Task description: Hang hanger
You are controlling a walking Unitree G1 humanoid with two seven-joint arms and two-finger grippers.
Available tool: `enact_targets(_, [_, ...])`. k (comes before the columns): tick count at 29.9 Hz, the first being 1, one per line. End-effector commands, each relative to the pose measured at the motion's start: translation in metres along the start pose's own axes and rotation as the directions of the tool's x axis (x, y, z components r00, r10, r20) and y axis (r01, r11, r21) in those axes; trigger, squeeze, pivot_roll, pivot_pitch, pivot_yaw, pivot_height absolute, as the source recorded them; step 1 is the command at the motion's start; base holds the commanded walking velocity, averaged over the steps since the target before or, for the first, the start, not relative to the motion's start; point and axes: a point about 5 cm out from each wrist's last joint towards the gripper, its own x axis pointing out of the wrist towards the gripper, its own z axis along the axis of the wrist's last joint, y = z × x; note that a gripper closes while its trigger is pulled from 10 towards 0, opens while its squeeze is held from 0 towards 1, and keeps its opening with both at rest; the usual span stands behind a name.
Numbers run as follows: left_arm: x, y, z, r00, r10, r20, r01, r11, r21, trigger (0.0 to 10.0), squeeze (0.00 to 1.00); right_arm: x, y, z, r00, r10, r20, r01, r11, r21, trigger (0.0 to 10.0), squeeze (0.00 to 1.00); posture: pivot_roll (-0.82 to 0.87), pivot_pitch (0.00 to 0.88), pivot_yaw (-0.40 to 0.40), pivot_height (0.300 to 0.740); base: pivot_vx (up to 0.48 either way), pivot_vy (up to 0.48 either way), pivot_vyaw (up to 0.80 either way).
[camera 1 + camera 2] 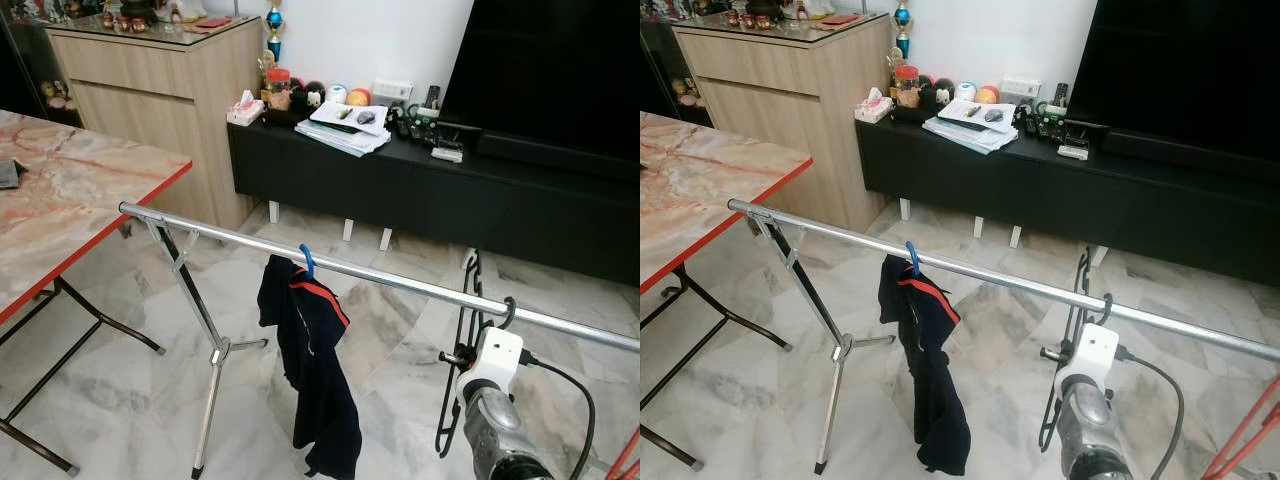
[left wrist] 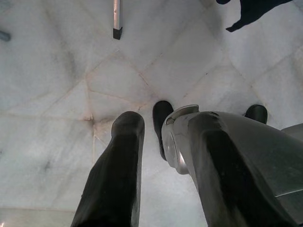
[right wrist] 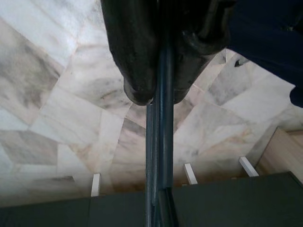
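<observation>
A silver rail of a clothes rack crosses the scene. A dark garment with red trim hangs from it on a blue hanger. Further right, a black hanger has its hook over the rail and hangs nearly edge-on. My right gripper is shut on the black hanger's thin bar, just below the rail; its white wrist box covers the grip in the eye views. My left gripper hangs low over the floor, its fingers apart with nothing between them.
A marble-topped table with a red edge stands at the left. The rack's legs reach the marble floor near it. Behind the rail run a black TV console, cluttered with small items, and a wooden cabinet. A red frame sits at the bottom right.
</observation>
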Motion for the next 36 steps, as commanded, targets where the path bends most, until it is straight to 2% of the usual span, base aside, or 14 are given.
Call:
enact_targets(1, [-0.001, -0.008, -0.007, 0.999, -0.02, -0.028, 0.02, 1.0, 0.007, 10.0, 0.0, 0.001, -0.001, 0.003, 1.0, -0.006, -0.001, 0.006, 1.0, 0.008, 10.0, 0.66, 0.06, 0.032, -0.046, 0.74, 0.0, 0.0, 0.0])
enact_targets(7, [0.001, -0.014, -0.006, 0.999, -0.025, -0.03, 0.025, 1.0, 0.009, 10.0, 0.0, 0.001, 0.0, 0.003, 1.0, -0.004, 0.012, 0.004, 1.0, 0.026, 10.0, 0.67, 0.06, 0.032, -0.045, 0.74, 0.0, 0.0, 0.0])
enact_targets(8, [0.001, -0.015, -0.005, 0.999, -0.025, -0.03, 0.025, 1.0, 0.01, 10.0, 0.0, 0.001, 0.001, 0.004, 1.0, -0.004, 0.018, 0.003, 1.0, 0.025, 10.0, 0.73, 0.06, 0.032, -0.045, 0.74, 0.0, 0.0, 0.0])
enact_targets(9, [0.001, -0.015, -0.005, 0.999, -0.025, -0.03, 0.025, 1.0, 0.01, 10.0, 0.0, 0.001, 0.001, 0.004, 1.0, -0.004, 0.018, 0.003, 1.0, 0.025, 10.0, 0.73, 0.06, 0.032, -0.045, 0.74, 0.0, 0.0, 0.0])
enact_targets(10, [0.001, -0.016, -0.005, 0.999, -0.025, -0.029, 0.025, 1.0, 0.01, 10.0, 0.0, 0.001, 0.001, 0.005, 1.0, -0.005, 0.028, 0.004, 1.0, 0.02, 10.0, 0.8, 0.06, 0.032, -0.045, 0.74, 0.0, 0.0, 0.0])
enact_targets(17, [0.001, -0.015, -0.005, 0.999, -0.023, -0.031, 0.023, 1.0, 0.009, 10.0, 0.0, -0.001, 0.002, 0.006, 0.997, 0.001, 0.074, -0.003, 1.0, 0.025, 10.0, 0.79, 0.06, 0.032, -0.046, 0.74, 0.0, 0.0, 0.0])
enact_targets(22, [-0.001, -0.004, -0.008, 0.999, -0.011, -0.034, 0.011, 1.0, 0.007, 10.0, 0.0, -0.002, 0.003, 0.009, 0.993, 0.01, 0.117, -0.013, 1.0, 0.027, 10.0, 0.79, 0.06, 0.033, -0.048, 0.74, 0.0, 0.0, 0.0])
enact_targets(30, [-0.005, 0.009, -0.012, 0.999, -0.001, -0.036, 0.001, 1.0, 0.002, 10.0, 0.0, -0.006, 0.006, 0.012, 0.979, 0.052, 0.196, -0.051, 0.999, -0.011, 10.0, 0.77, 0.06, 0.032, -0.05, 0.74, 0.0, 0.0, 0.0])
enact_targets(36, [-0.005, 0.009, -0.012, 0.999, -0.005, -0.037, 0.005, 1.0, 0.001, 10.0, 0.0, -0.011, 0.009, 0.008, 0.967, 0.091, 0.238, -0.08, 0.995, -0.053, 10.0, 0.77, 0.06, 0.033, -0.052, 0.74, 0.0, 0.0, 0.0])
